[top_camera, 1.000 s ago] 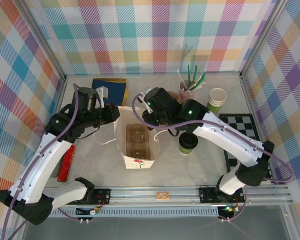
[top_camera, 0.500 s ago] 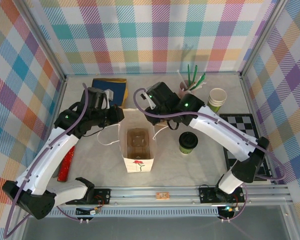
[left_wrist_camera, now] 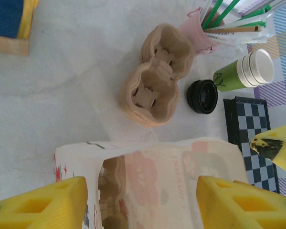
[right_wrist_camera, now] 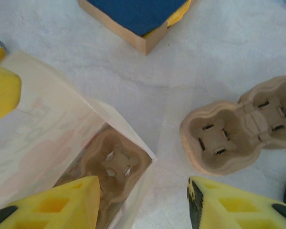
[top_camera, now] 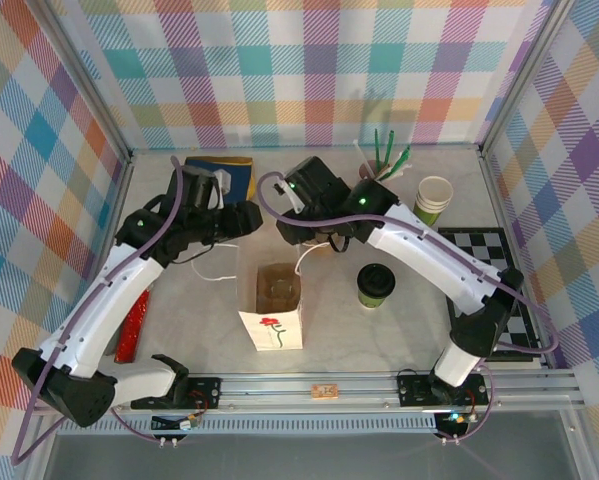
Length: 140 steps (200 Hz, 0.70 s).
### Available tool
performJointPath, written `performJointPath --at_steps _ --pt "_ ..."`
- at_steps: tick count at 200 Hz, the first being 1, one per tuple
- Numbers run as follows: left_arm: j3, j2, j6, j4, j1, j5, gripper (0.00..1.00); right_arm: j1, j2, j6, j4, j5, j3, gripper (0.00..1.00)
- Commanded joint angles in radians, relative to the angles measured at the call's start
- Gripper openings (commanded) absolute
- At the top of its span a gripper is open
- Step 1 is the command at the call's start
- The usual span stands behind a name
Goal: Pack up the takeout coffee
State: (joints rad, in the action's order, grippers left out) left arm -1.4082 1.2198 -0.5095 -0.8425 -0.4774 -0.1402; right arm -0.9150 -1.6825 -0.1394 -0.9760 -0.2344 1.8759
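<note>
The takeout coffee (top_camera: 376, 285), a green cup with a black lid (left_wrist_camera: 203, 96), stands on the table to the right of the white paper bag (top_camera: 272, 318). The bag stands upright and open, with a brown cup carrier (right_wrist_camera: 111, 164) inside. My left gripper (top_camera: 247, 218) hovers open above the bag's far left side, its yellow fingers (left_wrist_camera: 37, 205) wide apart over the bag (left_wrist_camera: 152, 176). My right gripper (top_camera: 299, 232) hovers open above the far right side, holding nothing. A second carrier (right_wrist_camera: 233, 131) lies on the table behind the bag.
A lidless green cup (top_camera: 433, 200) and a pink pot of sticks (top_camera: 374, 170) stand at the back right. A blue and yellow box (top_camera: 219, 175) sits at the back left. A red packet (top_camera: 132, 325) lies on the left and a chessboard (top_camera: 494, 250) on the right.
Both grippers have opened. The bag's mouth has narrowed, and its handles hang loose.
</note>
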Motion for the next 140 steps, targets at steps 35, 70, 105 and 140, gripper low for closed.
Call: performJointPath --at_steps 35,70,105,140 --pt "-0.227 0.025 0.133 -0.155 0.023 0.134 0.7 0.016 -0.032 0.048 -0.092 -0.028 0.166 0.51" --pt "-0.172 -0.058 0.121 -0.158 0.195 0.039 0.72 0.019 0.04 0.067 -0.156 -0.097 0.222 0.79" --pt "-0.004 -0.173 0.107 -0.136 0.362 -0.223 0.78 0.059 0.169 0.038 -0.195 -0.121 0.147 0.99" --pt "0.082 -0.279 0.133 -0.215 0.359 -0.221 0.9 0.094 0.301 -0.028 -0.176 -0.089 -0.014 0.99"
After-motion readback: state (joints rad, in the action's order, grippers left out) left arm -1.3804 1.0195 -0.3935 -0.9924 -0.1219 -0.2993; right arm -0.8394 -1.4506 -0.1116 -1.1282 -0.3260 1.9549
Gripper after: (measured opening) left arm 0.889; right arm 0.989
